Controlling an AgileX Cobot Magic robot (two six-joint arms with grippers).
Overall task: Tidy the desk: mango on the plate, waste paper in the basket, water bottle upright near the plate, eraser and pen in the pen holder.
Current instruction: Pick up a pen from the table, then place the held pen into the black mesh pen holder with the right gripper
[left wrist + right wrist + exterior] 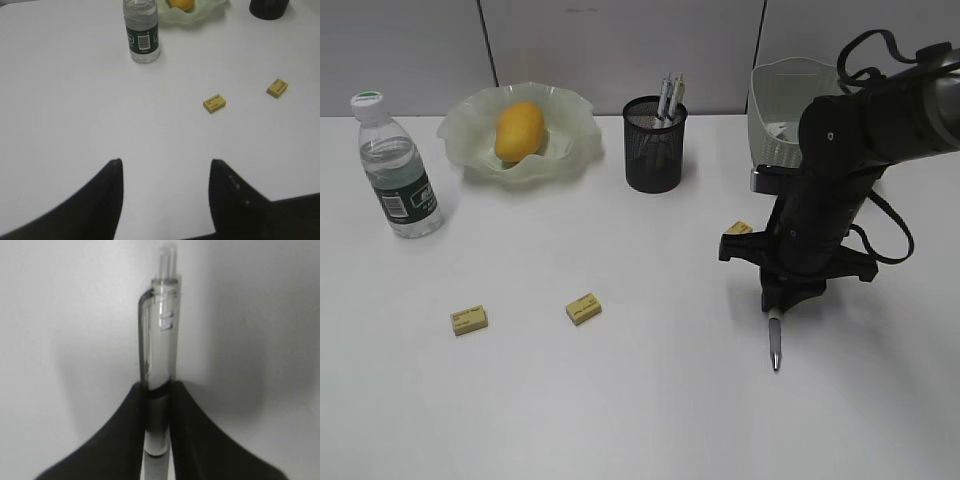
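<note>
Right wrist view is showing the right claw (159,412) squeezing a clear pen (160,350) between its two black fingers. The pen is lying on the white desk (620,400) in front of the basket (785,100). The left claw (165,195) is hanging wide open over the desk, holding nothing. The mango (518,130) is sitting on the green plate (575,135).
</note>
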